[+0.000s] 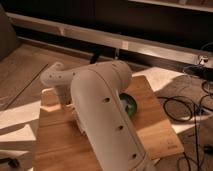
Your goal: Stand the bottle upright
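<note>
The gripper (68, 101) hangs left of centre by the small pale cream oblong bottle (78, 121), mostly behind the white arm (107, 120).
We judge the bottle light, rigid and slick, so we'd grasp it mid-body; how wide the gripper stands we cannot tell.

only a sliver of the bottle (78, 123) can be seen tbh, a pale cream bit poking out at the left edge of the arm (110, 120). it's sat on the wooden table (55, 147), left of the middle. most of it is covered by the arm, so lying or upright can't be told. the gripper is hidden behind the arm too, somewhere near the bottle.
</note>
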Tool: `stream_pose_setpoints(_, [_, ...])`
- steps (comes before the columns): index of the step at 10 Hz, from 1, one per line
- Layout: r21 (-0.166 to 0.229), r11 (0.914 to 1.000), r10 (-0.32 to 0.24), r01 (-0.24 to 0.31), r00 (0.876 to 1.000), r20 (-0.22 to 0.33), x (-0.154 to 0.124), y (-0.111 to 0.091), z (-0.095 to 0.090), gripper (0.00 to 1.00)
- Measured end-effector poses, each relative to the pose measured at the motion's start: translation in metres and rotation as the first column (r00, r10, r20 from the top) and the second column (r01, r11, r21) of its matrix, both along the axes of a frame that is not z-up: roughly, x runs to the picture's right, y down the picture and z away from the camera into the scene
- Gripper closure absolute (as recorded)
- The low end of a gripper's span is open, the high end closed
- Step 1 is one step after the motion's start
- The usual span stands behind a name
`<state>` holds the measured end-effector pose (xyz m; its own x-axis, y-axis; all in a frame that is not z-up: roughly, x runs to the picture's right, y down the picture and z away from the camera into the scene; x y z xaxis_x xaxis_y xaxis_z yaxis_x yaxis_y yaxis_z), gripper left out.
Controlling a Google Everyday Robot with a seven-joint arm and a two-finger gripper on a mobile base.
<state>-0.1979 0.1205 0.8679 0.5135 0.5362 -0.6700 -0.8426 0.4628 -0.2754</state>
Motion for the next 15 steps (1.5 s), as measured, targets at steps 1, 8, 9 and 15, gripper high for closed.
stream_pose_setpoints(1, [-0.014,0.9999,-0.003,0.003,1.0,-0.013,0.001,0.005,0.003,0.35])
stream_pose_setpoints(8, [-0.085,0.9964,-0.003,-0.004,0.997,-0.083,0.012,0.031,0.021,0.35])
stream_pose_setpoints(9, [-0.086,0.9963,-0.002,-0.005,0.996,-0.087,0.014,0.031,0.023,0.35])
stream_pose_setpoints(15, [-0.053,0.9984,0.017,-0.018,1.0,-0.015,-0.003,0.018,0.043,0.35])
